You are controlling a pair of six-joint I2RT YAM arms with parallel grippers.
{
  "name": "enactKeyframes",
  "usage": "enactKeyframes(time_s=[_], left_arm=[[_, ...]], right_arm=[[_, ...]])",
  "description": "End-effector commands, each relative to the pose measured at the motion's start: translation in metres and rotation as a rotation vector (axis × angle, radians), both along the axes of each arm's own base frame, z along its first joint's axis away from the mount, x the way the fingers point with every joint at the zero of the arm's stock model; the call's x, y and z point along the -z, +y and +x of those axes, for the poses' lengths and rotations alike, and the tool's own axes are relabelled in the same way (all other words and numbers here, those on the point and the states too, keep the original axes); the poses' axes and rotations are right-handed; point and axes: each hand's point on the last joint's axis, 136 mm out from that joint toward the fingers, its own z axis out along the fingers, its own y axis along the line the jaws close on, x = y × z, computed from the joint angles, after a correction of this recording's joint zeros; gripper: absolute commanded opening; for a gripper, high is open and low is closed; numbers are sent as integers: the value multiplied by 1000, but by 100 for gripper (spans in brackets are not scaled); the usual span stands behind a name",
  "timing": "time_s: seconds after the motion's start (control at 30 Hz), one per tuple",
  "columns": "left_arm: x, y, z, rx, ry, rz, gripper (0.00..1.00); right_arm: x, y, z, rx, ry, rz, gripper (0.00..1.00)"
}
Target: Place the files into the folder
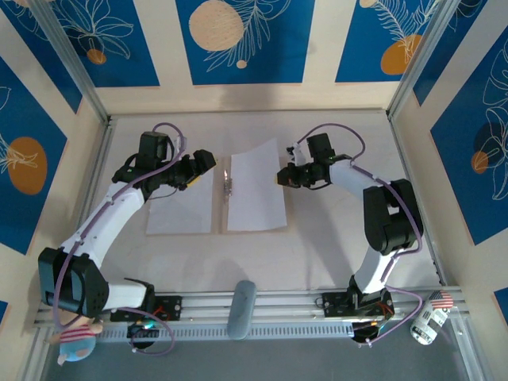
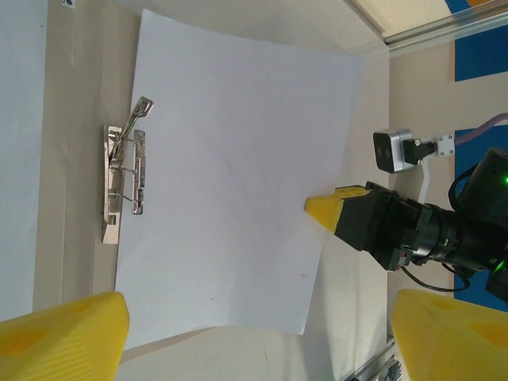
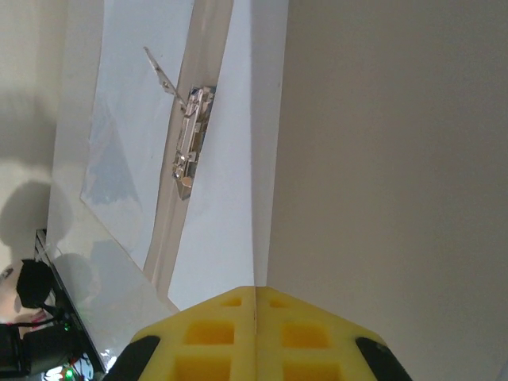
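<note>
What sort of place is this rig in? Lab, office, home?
Probably a lab robot cell: two arms bolted to an aluminium rail, a table boxed in by blue printed panels on metal posts.

Two white sheets (image 1: 254, 190), a tan folder (image 2: 79, 63), a silver clip (image 1: 228, 188), yellow gripper fingers (image 2: 63, 329). Blue wall panels (image 1: 238, 40) patterned with white leaf outlines and orange circles.
</note>
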Motion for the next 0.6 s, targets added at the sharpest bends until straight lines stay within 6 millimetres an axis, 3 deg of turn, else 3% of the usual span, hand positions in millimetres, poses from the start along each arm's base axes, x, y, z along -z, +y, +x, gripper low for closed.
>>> enactKeyframes(time_s=[0.0, 0.57], left_arm=[[-2, 2, 1, 21, -6, -2, 86], [3, 1, -2, 27, 4, 0, 86]], right_arm=[[4, 4, -3, -59, -1, -23, 0], [6, 1, 5, -69, 7, -19, 0]])
